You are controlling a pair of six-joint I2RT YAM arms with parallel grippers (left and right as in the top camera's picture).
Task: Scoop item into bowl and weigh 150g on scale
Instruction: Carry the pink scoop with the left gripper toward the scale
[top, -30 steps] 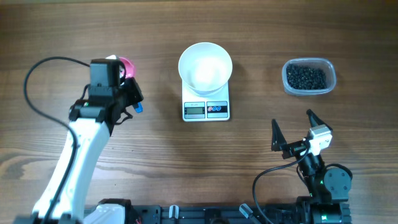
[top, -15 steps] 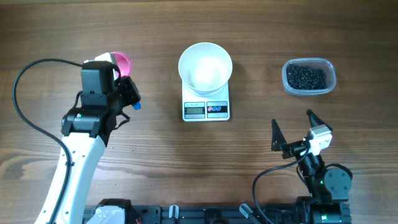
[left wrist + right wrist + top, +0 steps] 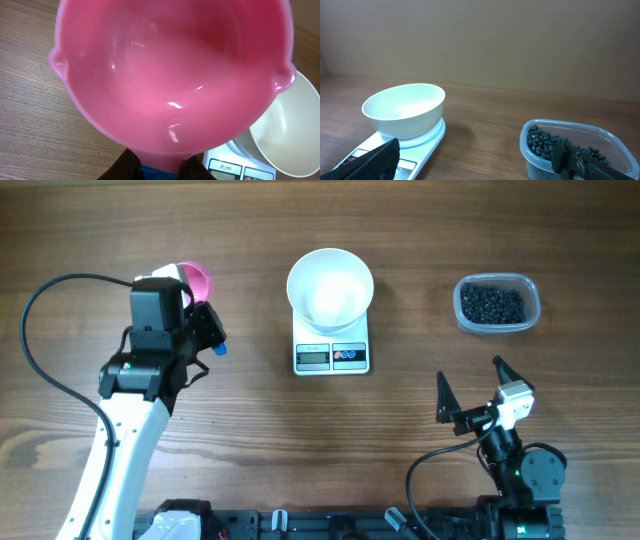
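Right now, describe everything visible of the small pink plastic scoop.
The small pink plastic scoop is glossy, with a deep round cup, two little lips on its rim and a blue handle. It is empty. The left gripper is shut on the handle, holding it left of the small white square scale, mouth toward the wrist camera.

Bowl (image 3: 330, 288): one, white.
Scale (image 3: 331, 345): one, with one display (image 3: 313, 357) and two buttons (image 3: 346, 355).
Tub (image 3: 537, 305): one, clear.
Beans (image 3: 491, 304): many, too small and heaped to count.
Scoop (image 3: 198, 279): one, pink.
Arms: two, left arm (image 3: 125, 420) and right arm (image 3: 522, 470).
Grippers: two, left gripper (image 3: 159, 170) and right gripper (image 3: 470, 372), two fingers each.
Cables: two, black, left cable (image 3: 30, 330) and right cable (image 3: 425, 462).
Table (image 3: 250, 440): one, wooden.
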